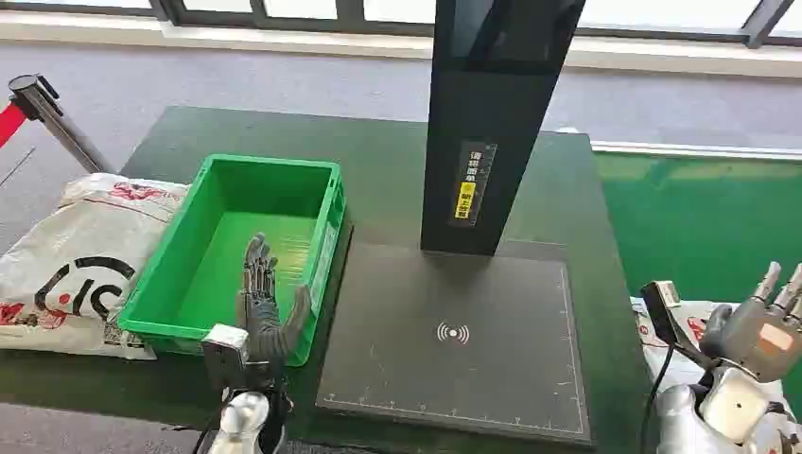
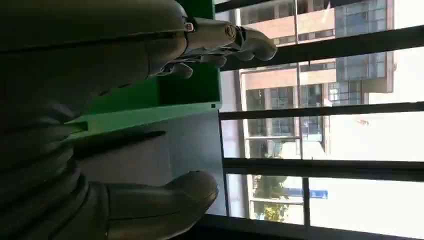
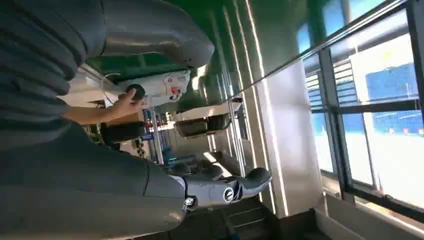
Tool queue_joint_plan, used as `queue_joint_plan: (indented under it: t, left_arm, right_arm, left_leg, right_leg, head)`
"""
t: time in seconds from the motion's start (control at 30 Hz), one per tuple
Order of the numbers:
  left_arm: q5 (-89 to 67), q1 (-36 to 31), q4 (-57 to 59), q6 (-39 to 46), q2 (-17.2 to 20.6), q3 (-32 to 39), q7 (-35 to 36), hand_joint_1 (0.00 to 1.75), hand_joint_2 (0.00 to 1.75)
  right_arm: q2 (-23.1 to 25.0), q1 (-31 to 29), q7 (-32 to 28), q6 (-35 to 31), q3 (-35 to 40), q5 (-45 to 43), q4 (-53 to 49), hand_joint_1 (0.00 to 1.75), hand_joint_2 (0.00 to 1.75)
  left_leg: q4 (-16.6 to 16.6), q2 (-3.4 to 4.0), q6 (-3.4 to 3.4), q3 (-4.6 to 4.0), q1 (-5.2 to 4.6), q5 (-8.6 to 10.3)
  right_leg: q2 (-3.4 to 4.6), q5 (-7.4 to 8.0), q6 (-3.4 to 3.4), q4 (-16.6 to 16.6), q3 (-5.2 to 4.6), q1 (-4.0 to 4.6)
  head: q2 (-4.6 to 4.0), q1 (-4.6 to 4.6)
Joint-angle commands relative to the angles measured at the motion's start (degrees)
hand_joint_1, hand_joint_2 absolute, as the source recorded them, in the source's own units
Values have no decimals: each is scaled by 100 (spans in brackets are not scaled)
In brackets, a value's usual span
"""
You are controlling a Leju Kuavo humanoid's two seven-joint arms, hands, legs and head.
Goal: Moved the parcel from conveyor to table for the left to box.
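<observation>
Head view gives me the left hand (image 1: 260, 312) flat and spread with nothing in it, over the green crate's (image 1: 326, 203) near rim, while my right hand (image 1: 761, 322) hangs empty, fingers apart, above a white parcel (image 1: 695, 326) at the conveyor side. Right wrist view adds a person's hand (image 3: 125, 104) touching a parcel.

The box (image 1: 236, 251) is bright green, the table (image 1: 378, 170) dark green, the bag (image 1: 71, 251) white with black and red print.
</observation>
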Motion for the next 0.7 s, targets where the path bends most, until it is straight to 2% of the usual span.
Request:
queue_joint_plan:
  t: [0.03, 0.7]
  left_arm:
    - [-20, 5, 127, -36, -49, 175, 28, 0, 175]
    - [-20, 5, 127, -36, -49, 175, 28, 0, 175]
  right_arm:
    - [85, -168, -4, 28, -493, -3, 150, 0, 175]
    - [85, -168, -4, 28, -493, -3, 150, 0, 175]
  left_leg:
    - [-9, 13, 3, 20, -4, -5]
    - [-6, 13, 2, 17, -3, -5]
  right_leg:
    - [4, -3, -6, -8, 18, -2]
    - [6, -2, -5, -7, 14, -1]
  head:
    - [0, 0]
    - [0, 0]
